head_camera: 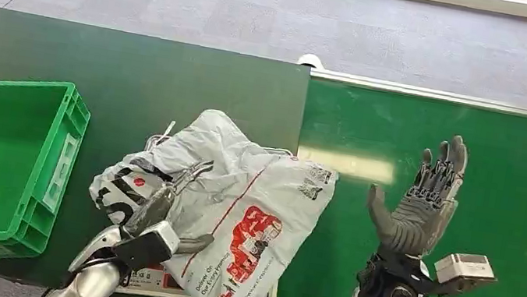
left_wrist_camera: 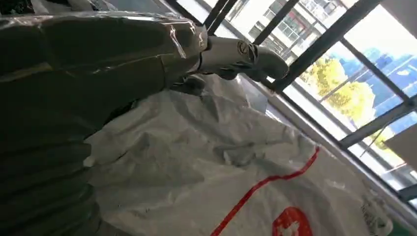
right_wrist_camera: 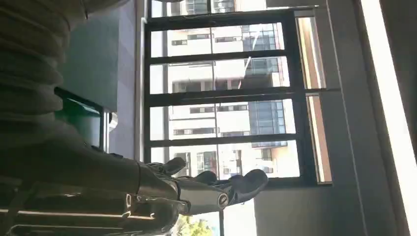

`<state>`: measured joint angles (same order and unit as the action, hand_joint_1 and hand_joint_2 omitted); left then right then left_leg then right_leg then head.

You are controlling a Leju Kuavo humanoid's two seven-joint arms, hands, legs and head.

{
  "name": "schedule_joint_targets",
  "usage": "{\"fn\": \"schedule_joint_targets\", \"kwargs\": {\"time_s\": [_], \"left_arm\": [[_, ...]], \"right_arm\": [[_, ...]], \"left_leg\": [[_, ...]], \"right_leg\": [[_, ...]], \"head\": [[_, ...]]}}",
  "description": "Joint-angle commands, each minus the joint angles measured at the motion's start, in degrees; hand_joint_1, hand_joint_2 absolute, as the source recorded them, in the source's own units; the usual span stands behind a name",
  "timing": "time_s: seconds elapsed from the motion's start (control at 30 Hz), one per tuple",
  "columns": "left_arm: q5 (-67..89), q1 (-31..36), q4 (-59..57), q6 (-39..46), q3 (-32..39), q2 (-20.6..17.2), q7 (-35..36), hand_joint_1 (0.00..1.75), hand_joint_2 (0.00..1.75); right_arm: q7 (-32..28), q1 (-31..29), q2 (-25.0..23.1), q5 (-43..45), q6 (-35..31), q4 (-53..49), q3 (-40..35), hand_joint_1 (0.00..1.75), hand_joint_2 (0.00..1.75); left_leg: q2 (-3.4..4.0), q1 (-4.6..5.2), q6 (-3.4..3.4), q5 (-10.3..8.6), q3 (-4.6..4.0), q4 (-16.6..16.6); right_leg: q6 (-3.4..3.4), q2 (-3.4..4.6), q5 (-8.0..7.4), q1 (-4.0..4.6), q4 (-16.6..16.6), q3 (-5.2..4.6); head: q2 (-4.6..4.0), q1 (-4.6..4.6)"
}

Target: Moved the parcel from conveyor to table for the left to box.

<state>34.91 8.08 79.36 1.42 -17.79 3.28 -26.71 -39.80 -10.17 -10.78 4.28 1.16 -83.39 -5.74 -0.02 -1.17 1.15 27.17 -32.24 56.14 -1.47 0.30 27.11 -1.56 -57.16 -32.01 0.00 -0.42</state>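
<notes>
The parcel [head_camera: 236, 207], a white plastic mailer with red print, lies crumpled on the dark bench [head_camera: 137, 74], its edge at three o'clock overhanging the green conveyor [head_camera: 475, 188]. Its lower-left part is hidden under the left hand [head_camera: 156, 215], which is laid on top with its fingers [head_camera: 189, 177] pressed into the bag; whether the plastic is actually pinched cannot be told. The right hand [head_camera: 421, 207] is raised upright over the conveyor, palm turned toward nine o'clock, fingers [head_camera: 447, 164] spread and holding nothing. A green box [head_camera: 57, 165] sits at nine o'clock, partly cut off by the frame.
</notes>
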Motion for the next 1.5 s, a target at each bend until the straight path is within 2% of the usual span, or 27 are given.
{"fn": "schedule_joint_targets", "kwargs": {"time_s": [0.03, 0.3, 0.8, 0.83, 0.87, 0.9, 1.5], "left_arm": [[4.7, 3.0, -10.63, -6.15, -5.99, -1.88, 0.32, 0.0, 1.75], [10.51, 4.43, -17.5, -10.49, -8.21, -1.83, 3.99, 0.0, 1.75], [10.41, 5.04, -18.62, -11.23, -7.67, -1.55, 4.74, 0.0, 1.75], [10.38, 5.01, -18.69, -11.28, -7.7, -1.57, 4.68, 0.17, 1.75], [10.37, 4.99, -18.76, -11.3, -7.72, -1.57, 4.66, 1.38, 1.75], [10.37, 4.99, -18.76, -11.3, -7.72, -1.57, 4.66, 1.48, 1.75], [10.37, 4.99, -18.76, -11.3, -7.72, -1.57, 4.66, 1.48, 1.75]], "right_arm": [[-0.2, 0.84, -2.52, -0.28, 0.31, -1.39, 6.34, 0.0, 1.75], [-0.2, 0.92, -2.28, -0.66, 0.38, -1.53, 6.6, 0.0, 1.75], [-0.2, 1.3, -2.33, -0.61, 0.01, -1.4, 6.59, 0.0, 1.75], [-0.2, 1.35, -2.38, -0.6, -0.06, -1.37, 6.55, 0.0, 1.75], [-0.2, 1.39, -2.4, -0.61, -0.09, -1.36, 6.52, 0.0, 1.75], [-0.2, 1.39, -2.4, -0.61, -0.09, -1.36, 6.52, 0.0, 1.75], [-0.2, 1.39, -2.4, -0.61, -0.09, -1.36, 6.52, 0.0, 1.75]], "left_leg": [[-0.17, 0.01, -0.03, -0.05, 0.06, -0.06], [-0.12, 0.02, -0.07, -0.06, 0.16, -0.11], [-0.27, 0.03, -0.08, -0.14, 0.78, -0.16], [-0.29, 0.04, -0.08, -0.11, 0.86, -0.13], [-0.24, 0.02, -0.12, -0.21, 0.72, -0.19], [-0.24, 0.03, -0.11, -0.18, 0.79, -0.17], [-0.22, 0.05, -0.12, -0.19, 0.9, -0.18]], "right_leg": [[0.09, -0.18, 0.02, 0.0, 0.02, 0.07], [0.09, -0.15, 0.0, 0.0, 0.07, 0.2], [0.09, -0.25, -0.06, -0.01, 0.11, 0.89], [0.06, -0.26, -0.01, -0.03, 0.09, 0.98], [0.12, -0.23, -0.13, 0.01, 0.16, 0.83], [0.1, -0.22, -0.09, -0.01, 0.13, 0.9], [0.1, -0.19, -0.1, -0.03, 0.13, 1.0]], "head": [[0.0, -0.02], [0.0, 0.02], [0.0, 0.0], [0.0, 0.02], [0.0, 0.0], [0.0, 0.02], [0.0, 0.0]]}}
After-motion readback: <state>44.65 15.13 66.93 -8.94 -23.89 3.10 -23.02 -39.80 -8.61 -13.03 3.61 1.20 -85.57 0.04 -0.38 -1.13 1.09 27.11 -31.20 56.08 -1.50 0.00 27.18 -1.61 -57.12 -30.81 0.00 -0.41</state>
